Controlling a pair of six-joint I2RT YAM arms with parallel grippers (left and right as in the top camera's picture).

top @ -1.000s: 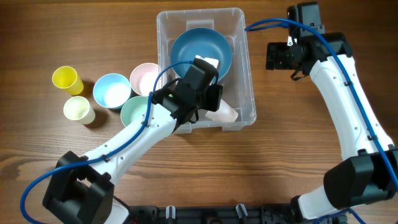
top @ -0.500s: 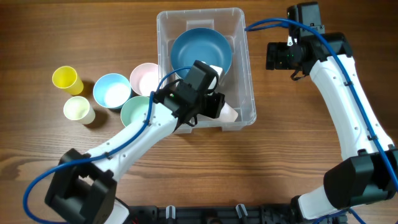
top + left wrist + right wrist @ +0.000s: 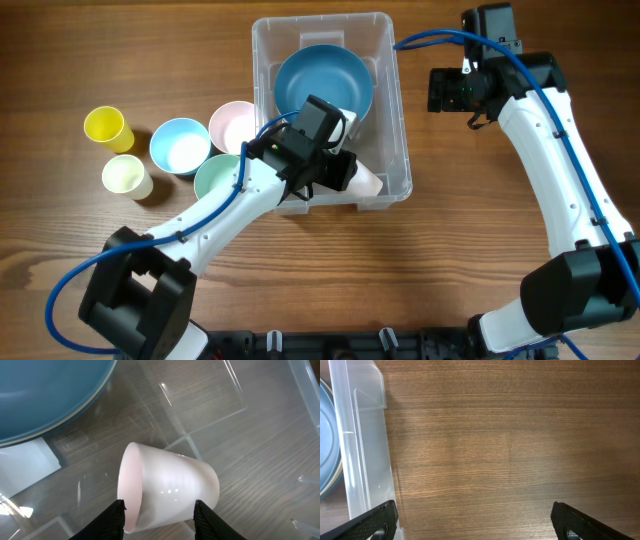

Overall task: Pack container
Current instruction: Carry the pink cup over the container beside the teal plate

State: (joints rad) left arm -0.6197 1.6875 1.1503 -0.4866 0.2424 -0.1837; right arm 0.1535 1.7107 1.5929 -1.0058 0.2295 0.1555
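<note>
The clear container [image 3: 398, 110] stands at the table's back middle and holds a large blue bowl [image 3: 322, 85]. A pale pink cup [image 3: 366, 181] lies on its side on the container floor at the near right. In the left wrist view the cup [image 3: 170, 487] lies just past my left gripper [image 3: 159, 510], whose fingers are spread to about its width, above it. The bowl [image 3: 45, 395] and a white label [image 3: 25, 462] show at the left there. My left gripper [image 3: 342, 172] is over the container's near part. My right gripper [image 3: 440, 90] is open and empty over bare table, right of the container [image 3: 362, 445].
Left of the container stand a pink bowl [image 3: 232, 125], a green bowl [image 3: 218, 178], a light blue bowl [image 3: 180, 145], a yellow cup [image 3: 105, 127] and a pale yellow cup [image 3: 125, 175]. My left arm passes over the green bowl.
My left gripper has drawn back a little toward the near side, while the pink cup stays lying in the container. The right arm has not moved.
</note>
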